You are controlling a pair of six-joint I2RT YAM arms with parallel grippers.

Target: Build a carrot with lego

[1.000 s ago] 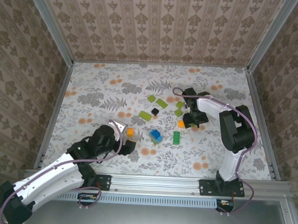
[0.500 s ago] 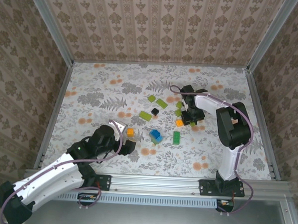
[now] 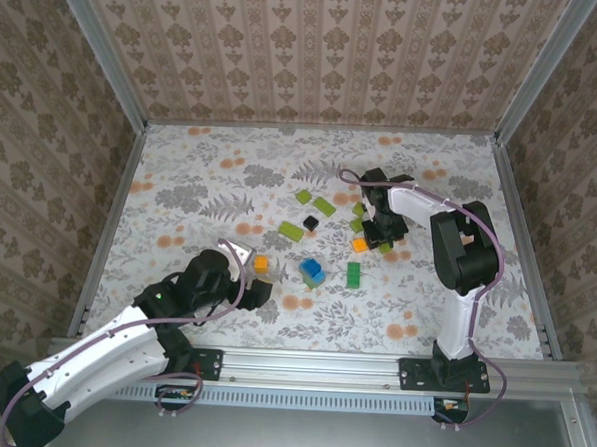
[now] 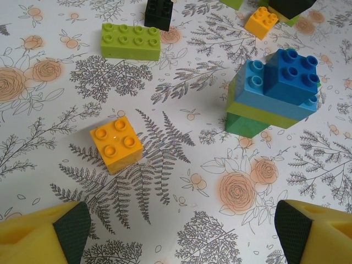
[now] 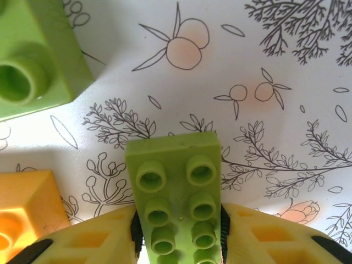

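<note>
The lego lies as loose bricks mid-table; the carrot is out of view. My right gripper is shut on a lime-green two-by-four brick, its pads pressed against both long sides low over the table. Another lime brick and an orange brick lie just to its left. My left gripper hangs open with nothing between its fingers. An orange square brick lies just ahead of it to the left. A blue, lime and green stack stands ahead on the right.
Further lime bricks, a black brick and a dark green brick are scattered around the table's centre. A metal rail borders the floral table on the left, with patterned walls behind and at both sides.
The right gripper has closed onto the lime-green brick and its arm has shifted slightly left. The left arm has not moved.
</note>
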